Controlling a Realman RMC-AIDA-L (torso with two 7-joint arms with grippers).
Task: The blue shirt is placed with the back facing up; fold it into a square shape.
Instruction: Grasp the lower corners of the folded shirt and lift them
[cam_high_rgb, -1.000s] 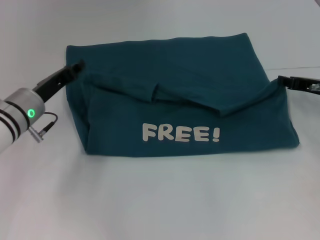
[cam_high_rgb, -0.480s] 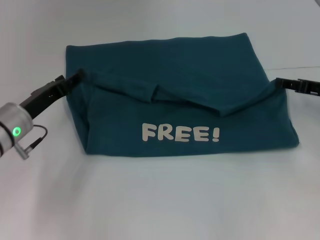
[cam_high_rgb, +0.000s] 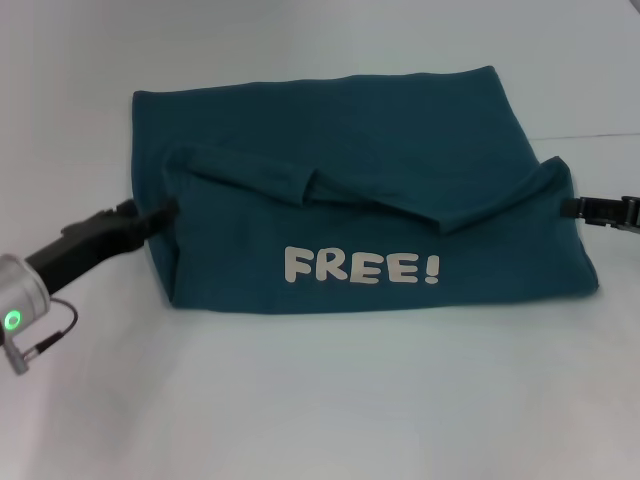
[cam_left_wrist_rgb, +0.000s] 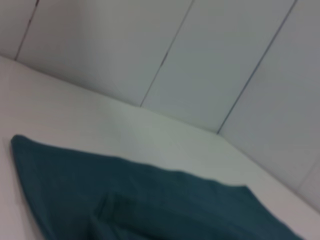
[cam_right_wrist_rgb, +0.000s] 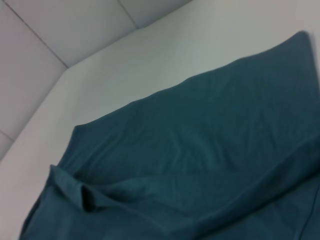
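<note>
The blue shirt (cam_high_rgb: 400, 140) lies on the white table, its near part folded over so cream "FREE!" lettering (cam_high_rgb: 361, 266) faces up. The fold's far edge is loose and rumpled, with raised corners at both ends. My left gripper (cam_high_rgb: 165, 211) sits at the shirt's left edge, level with the middle of the folded flap and held above the cloth. My right gripper (cam_high_rgb: 572, 208) is above the shirt's right edge at the same depth. Both wrist views show the shirt's cloth, the table and the wall.
The white table (cam_high_rgb: 320, 400) stretches around the shirt on every side. A pale panelled wall (cam_left_wrist_rgb: 200, 60) rises behind the table's far edge. A small cable loop (cam_high_rgb: 45, 335) hangs under my left wrist.
Both grippers have moved from the flap's raised far corners toward me along the shirt's side edges. The flap's corners have stayed where they were.
</note>
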